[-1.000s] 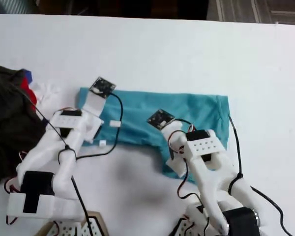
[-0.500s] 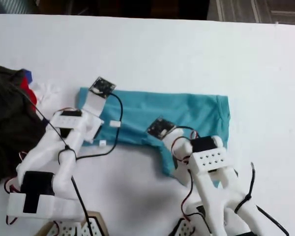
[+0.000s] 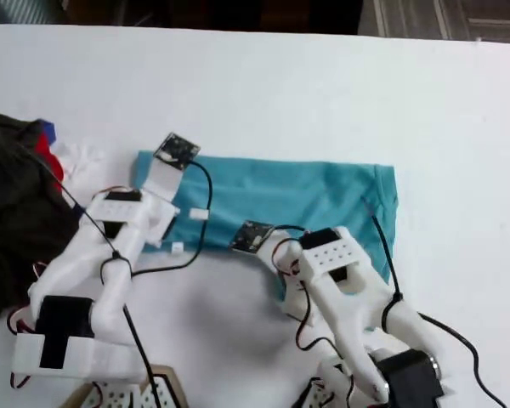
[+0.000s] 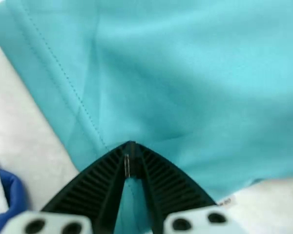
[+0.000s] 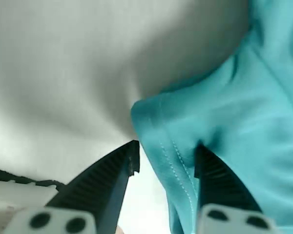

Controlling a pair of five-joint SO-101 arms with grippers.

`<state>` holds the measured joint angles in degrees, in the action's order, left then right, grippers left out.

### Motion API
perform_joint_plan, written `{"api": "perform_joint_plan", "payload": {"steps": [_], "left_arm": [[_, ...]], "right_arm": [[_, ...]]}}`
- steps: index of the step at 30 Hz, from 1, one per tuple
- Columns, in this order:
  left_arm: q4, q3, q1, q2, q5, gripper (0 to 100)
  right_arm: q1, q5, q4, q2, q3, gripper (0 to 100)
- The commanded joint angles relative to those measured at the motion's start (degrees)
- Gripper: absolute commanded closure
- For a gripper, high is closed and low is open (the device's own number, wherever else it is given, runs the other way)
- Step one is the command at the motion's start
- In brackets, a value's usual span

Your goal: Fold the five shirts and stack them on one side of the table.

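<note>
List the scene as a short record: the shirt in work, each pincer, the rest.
shirt in work: teal shirt, spread on the white table
left pincer: shut on the teal shirt at its stitched edge
right pincer: open, one finger on either side of a bunched corner of the teal shirt
other shirts: heap of dark, red, white and blue cloth at the table's edge beside the left arm
</note>
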<state>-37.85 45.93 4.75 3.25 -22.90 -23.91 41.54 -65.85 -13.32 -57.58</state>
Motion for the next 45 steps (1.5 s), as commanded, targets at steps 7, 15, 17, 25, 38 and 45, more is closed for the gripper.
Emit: {"api": "perform_joint_plan", "payload": {"steps": [7,15,17,25,38,45], "left_arm": [[1.14,-0.22,0.00,2.64,-0.18,97],[1.23,-0.22,-0.09,2.64,-0.18,97],[1.23,-0.22,-0.09,2.64,-0.18,97],[1.14,-0.13,-0.09,2.64,-0.18,97],[1.23,-0.13,-0.09,2.64,-0.18,97],[1.32,-0.13,-0.09,2.64,-0.18,97]], "right_arm": [[-0.48,0.09,0.22,-4.26,0.44,80.1],[-0.48,0.18,-7.25,-13.32,1.58,80.0],[-0.48,0.18,-7.52,-13.85,1.58,80.0],[2.33,0.18,-2.42,-11.38,1.23,74.1],[0.66,0.09,-0.04,-3.47,1.58,74.5],[4.79,0.35,1.54,-3.38,1.32,74.6]]}}
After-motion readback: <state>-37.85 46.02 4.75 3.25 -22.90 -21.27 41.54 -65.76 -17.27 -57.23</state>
